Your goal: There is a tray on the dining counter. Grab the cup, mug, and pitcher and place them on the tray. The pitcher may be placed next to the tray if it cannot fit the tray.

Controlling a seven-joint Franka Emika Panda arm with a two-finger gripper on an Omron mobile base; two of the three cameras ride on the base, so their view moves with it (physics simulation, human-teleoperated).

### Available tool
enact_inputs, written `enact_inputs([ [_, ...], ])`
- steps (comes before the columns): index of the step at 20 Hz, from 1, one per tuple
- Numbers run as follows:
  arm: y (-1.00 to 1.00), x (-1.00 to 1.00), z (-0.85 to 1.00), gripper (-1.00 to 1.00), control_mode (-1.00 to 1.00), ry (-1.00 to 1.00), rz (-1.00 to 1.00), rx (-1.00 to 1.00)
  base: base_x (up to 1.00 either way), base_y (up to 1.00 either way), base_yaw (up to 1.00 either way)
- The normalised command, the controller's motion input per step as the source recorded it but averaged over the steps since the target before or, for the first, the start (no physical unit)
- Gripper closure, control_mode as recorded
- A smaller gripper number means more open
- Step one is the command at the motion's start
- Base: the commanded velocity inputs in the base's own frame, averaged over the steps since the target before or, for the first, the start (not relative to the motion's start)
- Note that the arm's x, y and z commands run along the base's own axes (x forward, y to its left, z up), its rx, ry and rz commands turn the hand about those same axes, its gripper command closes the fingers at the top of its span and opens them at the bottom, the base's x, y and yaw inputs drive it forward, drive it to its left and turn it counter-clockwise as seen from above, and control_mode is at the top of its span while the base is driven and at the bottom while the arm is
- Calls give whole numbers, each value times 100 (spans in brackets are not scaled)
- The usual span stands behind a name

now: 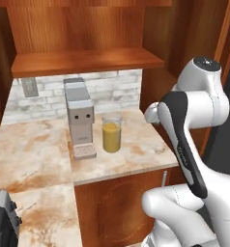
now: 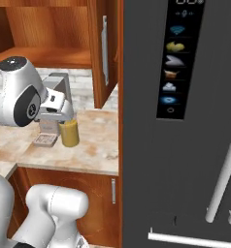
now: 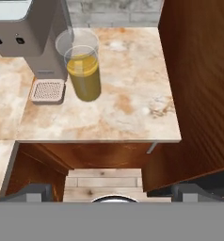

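One pitcher (image 1: 111,136) of yellow liquid stands upright, long axis vertical, on the worktop (image 1: 136,154) just beside the grey coffee machine (image 1: 79,116), well back from the front edge, hand (image 3: 113,190) spread wide and empty, no readable writing.

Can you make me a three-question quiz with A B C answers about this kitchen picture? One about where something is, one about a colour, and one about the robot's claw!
1. Where does the pitcher stand?
A. right beside the coffee machine
B. on the wooden shelf
C. on the floor

2. What colour is the liquid in it?
A. green
B. yellow
C. blue

3. What is the gripper doing?
A. squeezing the pitcher
B. holding a spoon
C. open, holding nothing

Answers: 1 A, it stands on the counter next to the machine's drip tray. 2 B, yellow fills the glass. 3 C, its fingertips stand wide apart, short of the counter.
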Motion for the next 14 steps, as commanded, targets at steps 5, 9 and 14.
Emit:
enact_inputs([
  [5, 0, 0, 0, -100, 100, 0, 0, 0, 74, 12, 0],
  [9, 0, 0, 0, -100, 100, 0, 0, 0, 33, 23, 5],
  [14, 0, 0, 0, -100, 100, 0, 0, 0, 14, 27, 17],
])
